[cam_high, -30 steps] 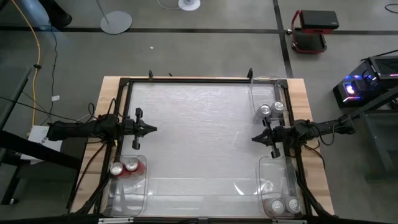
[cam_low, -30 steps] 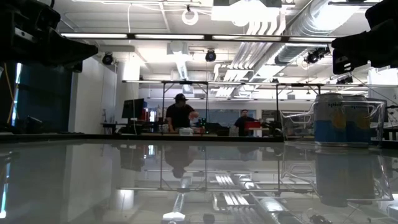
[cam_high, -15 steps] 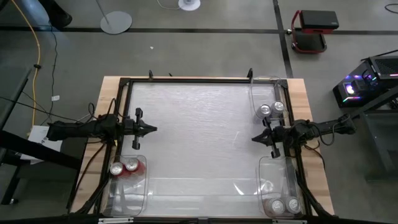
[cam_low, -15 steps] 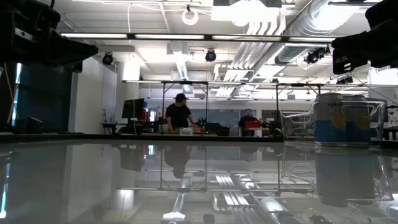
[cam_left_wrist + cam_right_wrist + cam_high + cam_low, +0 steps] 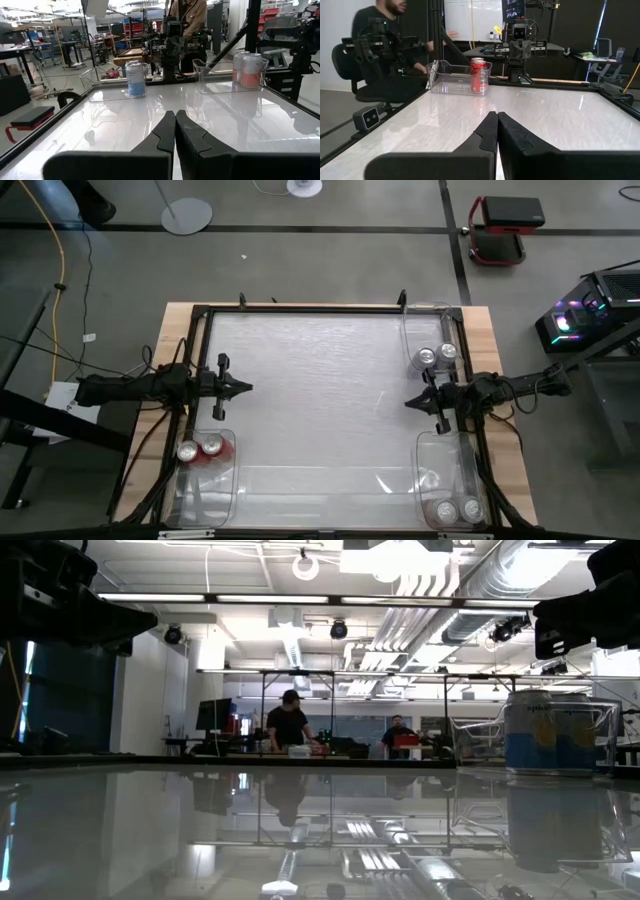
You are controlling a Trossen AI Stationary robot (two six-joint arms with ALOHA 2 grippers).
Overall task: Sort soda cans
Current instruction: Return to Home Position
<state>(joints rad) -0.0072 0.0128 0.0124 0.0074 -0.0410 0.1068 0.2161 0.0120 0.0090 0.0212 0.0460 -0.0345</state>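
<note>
My left gripper [image 5: 243,388] [image 5: 175,117] is shut and hovers over the table's left side, touching nothing. My right gripper [image 5: 408,402] [image 5: 497,118] is shut too and hovers over the right side. Two red cans [image 5: 200,448] stand upright in the near-left clear bin [image 5: 205,480]; both red cans show in the right wrist view. Two silver cans [image 5: 437,355] stand in the far-right bin [image 5: 425,330], a silver-blue can [image 5: 135,78] [image 5: 545,730] among them. Two more silver cans [image 5: 458,510] [image 5: 247,69] stand in the near-right bin [image 5: 440,470].
A dark frame [image 5: 300,309] runs round the glossy white tabletop [image 5: 320,400], whose middle lies open between the two arms. A person [image 5: 390,45] sits beyond the table's left side, and another [image 5: 187,12] stands beyond the right. More people [image 5: 290,725] work at benches far behind.
</note>
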